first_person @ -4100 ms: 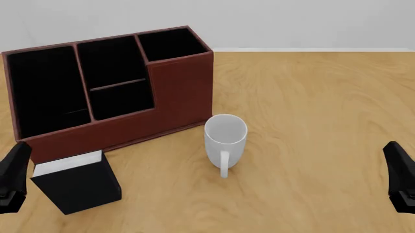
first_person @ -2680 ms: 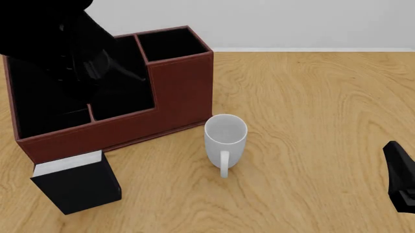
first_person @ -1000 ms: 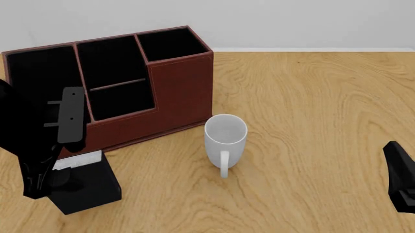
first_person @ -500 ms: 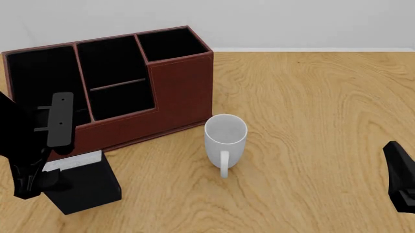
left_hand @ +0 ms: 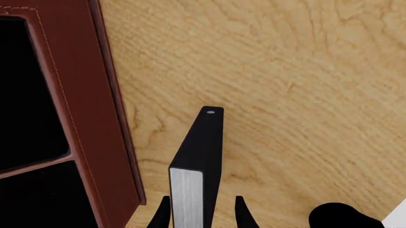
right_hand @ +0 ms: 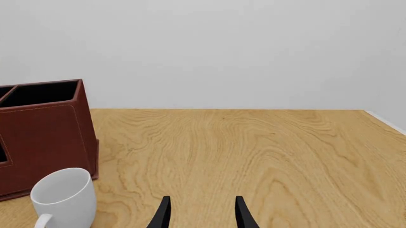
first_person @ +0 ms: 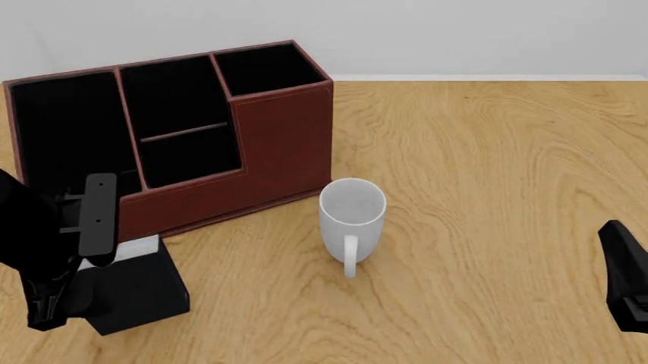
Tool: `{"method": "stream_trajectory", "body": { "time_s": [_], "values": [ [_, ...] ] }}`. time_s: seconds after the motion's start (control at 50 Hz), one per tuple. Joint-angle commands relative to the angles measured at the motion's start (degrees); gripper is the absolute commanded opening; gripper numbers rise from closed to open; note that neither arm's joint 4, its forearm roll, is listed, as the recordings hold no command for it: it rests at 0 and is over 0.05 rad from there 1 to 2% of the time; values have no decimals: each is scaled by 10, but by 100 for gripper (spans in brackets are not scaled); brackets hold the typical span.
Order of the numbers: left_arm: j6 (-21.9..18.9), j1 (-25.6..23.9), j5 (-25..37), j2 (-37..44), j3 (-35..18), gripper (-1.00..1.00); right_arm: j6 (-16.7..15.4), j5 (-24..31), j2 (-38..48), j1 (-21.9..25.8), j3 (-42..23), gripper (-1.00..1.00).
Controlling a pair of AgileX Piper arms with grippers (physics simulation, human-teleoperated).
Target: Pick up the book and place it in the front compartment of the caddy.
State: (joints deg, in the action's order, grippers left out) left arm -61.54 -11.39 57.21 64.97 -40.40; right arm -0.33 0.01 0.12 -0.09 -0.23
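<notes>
The book (first_person: 142, 287) stands upright on the table just in front of the caddy's (first_person: 278, 144) left front wall. It is black, and its white page edges (left_hand: 186, 194) show from above. My left gripper (left_hand: 200, 213) is open and straddles the book's top, with one finger (left_hand: 162, 214) on each side and small gaps between fingers and book. In the front view the left arm (first_person: 45, 254) hides the book's left part. My right gripper (right_hand: 201, 213) is open and empty, low at the table's right side (first_person: 627, 277).
A white mug (first_person: 351, 216) stands upright to the right of the caddy's front corner, its handle pointing toward me. It also shows in the right wrist view (right_hand: 63, 197). The caddy's wall (left_hand: 95, 118) runs close beside the book.
</notes>
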Motion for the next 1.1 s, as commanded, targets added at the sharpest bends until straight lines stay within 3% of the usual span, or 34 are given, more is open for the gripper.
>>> {"method": "stream_trajectory", "body": {
  "time_s": [0.02, 0.12, 0.16, 0.2, 0.22, 0.24, 0.26, 0.3, 0.6, 0.68, 0.78, 1.1],
  "values": [
    [-25, 27, -24, 2, 27, 100, 0, 0, 0, 0, 0, 100],
    [-35, 45, -35, 16, 25, 100, 0, 0, 0, 0, 0, 100],
    [-5, 45, -39, 37, -6, 100, 0, 0, 0, 0, 0, 100],
    [1, 3, -15, 16, 9, 100, 0, 0, 0, 0, 0, 100],
    [-16, 7, -21, 4, 14, -100, 0, 0, 0, 0, 0, 100],
    [-41, 19, -34, -8, 16, -100, 0, 0, 0, 0, 0, 100],
    [-12, 5, -25, 6, 1, -100, 0, 0, 0, 0, 0, 100],
    [3, -16, -19, 5, -6, -100, 0, 0, 0, 0, 0, 100],
    [18, -40, 4, 0, -39, -100, 0, 0, 0, 0, 0, 100],
    [84, -98, 29, -2, -92, -100, 0, 0, 0, 0, 0, 100],
    [48, -73, 46, -6, -106, -100, 0, 0, 0, 0, 0, 100],
    [63, -113, 108, -7, -199, -100, 0, 0, 0, 0, 0, 100]
  ]
}}
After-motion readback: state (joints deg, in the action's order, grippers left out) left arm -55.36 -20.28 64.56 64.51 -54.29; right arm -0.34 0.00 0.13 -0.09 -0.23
